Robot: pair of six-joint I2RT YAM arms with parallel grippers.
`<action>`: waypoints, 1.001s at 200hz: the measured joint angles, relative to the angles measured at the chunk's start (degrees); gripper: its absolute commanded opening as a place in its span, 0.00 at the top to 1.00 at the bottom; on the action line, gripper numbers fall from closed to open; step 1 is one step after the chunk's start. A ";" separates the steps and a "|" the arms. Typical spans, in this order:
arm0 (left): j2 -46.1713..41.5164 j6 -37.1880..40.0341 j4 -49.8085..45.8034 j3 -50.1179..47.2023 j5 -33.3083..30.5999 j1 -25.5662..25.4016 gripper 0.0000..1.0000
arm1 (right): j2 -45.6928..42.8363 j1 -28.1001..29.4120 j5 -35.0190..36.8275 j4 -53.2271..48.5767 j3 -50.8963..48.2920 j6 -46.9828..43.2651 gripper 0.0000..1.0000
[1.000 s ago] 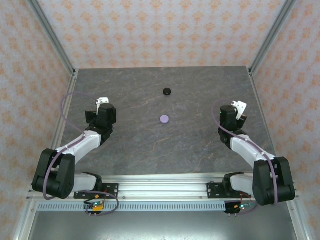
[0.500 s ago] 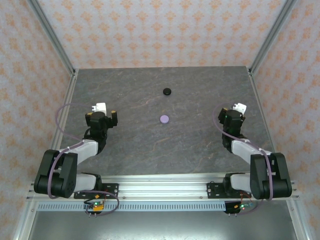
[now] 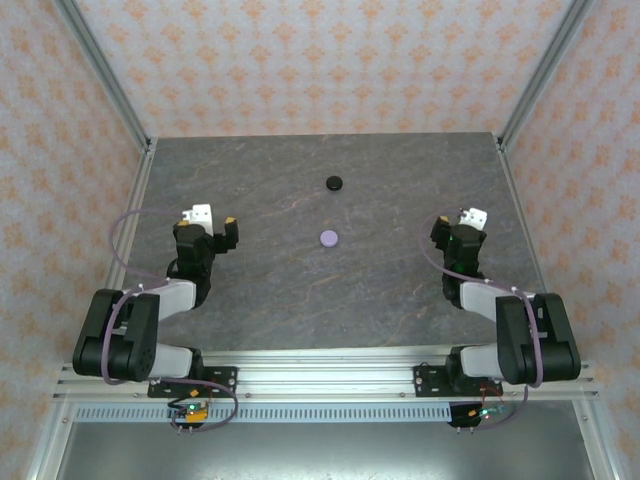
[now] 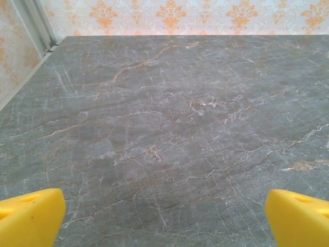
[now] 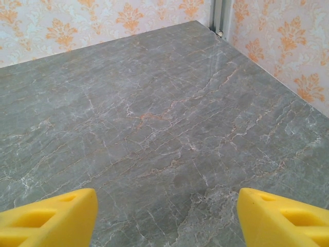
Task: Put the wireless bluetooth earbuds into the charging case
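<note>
1. Three patterned walls (image 3: 320, 60) close in the grey marbled table (image 3: 300, 290) at the back and both sides (aluminium posts (image 3: 520, 100) stand at the back corners). Broad bare stone lies ahead of both arms.
2. Two round charging cases sit mid-table, apart from each other: the black case (image 3: 334, 183) farther back, the lilac case (image 3: 329, 238) nearer the arms. The earbuds are too small to make out from above.
3. The lilac case lies between the two grippers, well apart from each. The black case lies beyond them, toward the back wall.
4. The left gripper (image 3: 208, 226) sits near the table's left edge, its arm folded back close to its base. Its jaws are spread wide with nothing between them (the wrist view has yellow fingertips (image 4: 28, 216) at the bottom corners over bare stone).
5. The right gripper (image 3: 462, 230) sits near the right edge, its arm folded likewise. Its jaws stand apart and empty, with yellow fingertips (image 5: 46, 218) low over bare table.
</note>
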 measured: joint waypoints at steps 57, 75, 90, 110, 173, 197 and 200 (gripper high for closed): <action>3.32 0.00 3.04 -0.31 0.31 -0.02 0.00 | 4.11 0.00 0.00 4.52 -0.20 -0.44 0.20; 4.76 0.02 4.15 -0.28 0.33 -0.02 0.00 | 6.14 0.00 -0.24 5.57 -0.20 -0.70 0.14; 5.97 0.00 3.87 -0.07 0.31 -0.02 0.00 | 8.07 0.00 -0.46 6.10 -0.11 -0.66 0.01; 6.99 0.00 2.03 1.81 0.24 -0.02 0.00 | 10.10 0.00 -0.37 4.94 1.22 -1.05 0.01; 6.97 0.00 0.83 3.06 -0.20 -0.02 0.00 | 10.27 0.00 -0.37 4.72 2.36 -1.07 0.01; 6.97 0.00 0.83 3.06 -0.20 -0.02 0.00 | 10.27 0.00 -0.37 4.57 2.38 -1.05 0.01; 6.97 0.00 0.83 3.06 -0.20 -0.02 0.00 | 10.27 0.00 -0.37 4.57 2.38 -1.05 0.01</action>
